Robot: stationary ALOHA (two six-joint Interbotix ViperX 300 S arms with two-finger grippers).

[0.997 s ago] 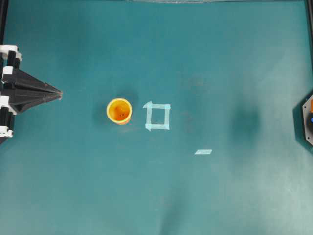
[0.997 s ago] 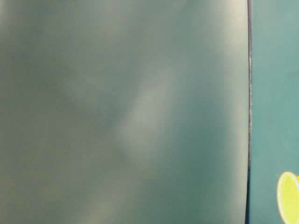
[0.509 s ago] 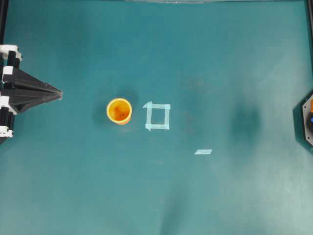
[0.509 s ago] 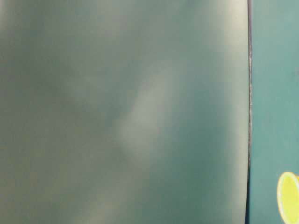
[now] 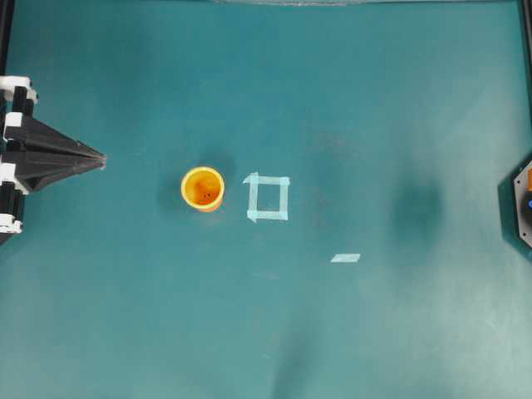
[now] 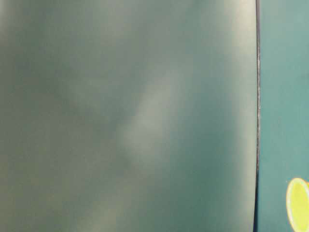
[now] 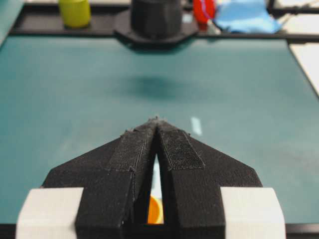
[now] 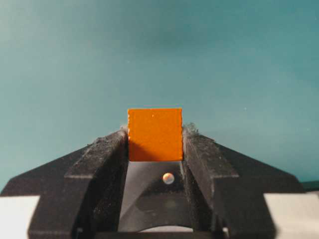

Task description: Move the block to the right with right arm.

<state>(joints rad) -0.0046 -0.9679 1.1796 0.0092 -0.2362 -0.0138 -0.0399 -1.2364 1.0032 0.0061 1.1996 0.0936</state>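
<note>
In the right wrist view the block (image 8: 155, 130), a small orange cube, sits clamped between the black fingers of my right gripper (image 8: 155, 138), which is shut on it above the teal mat. Part of the right arm (image 5: 523, 205) shows at the right edge of the overhead view. At the left edge my left gripper (image 5: 100, 158) is shut, its tips together and pointing toward the middle; in its own wrist view the left gripper (image 7: 157, 121) holds nothing.
An orange-yellow cup (image 5: 203, 189) stands left of centre, with a pale tape square (image 5: 268, 198) beside it and a short tape strip (image 5: 345, 258) further right. The cup (image 6: 297, 204) also shows at table level. Beyond the mat's far edge are a yellow cylinder (image 7: 75, 12) and blue cloth (image 7: 244, 17).
</note>
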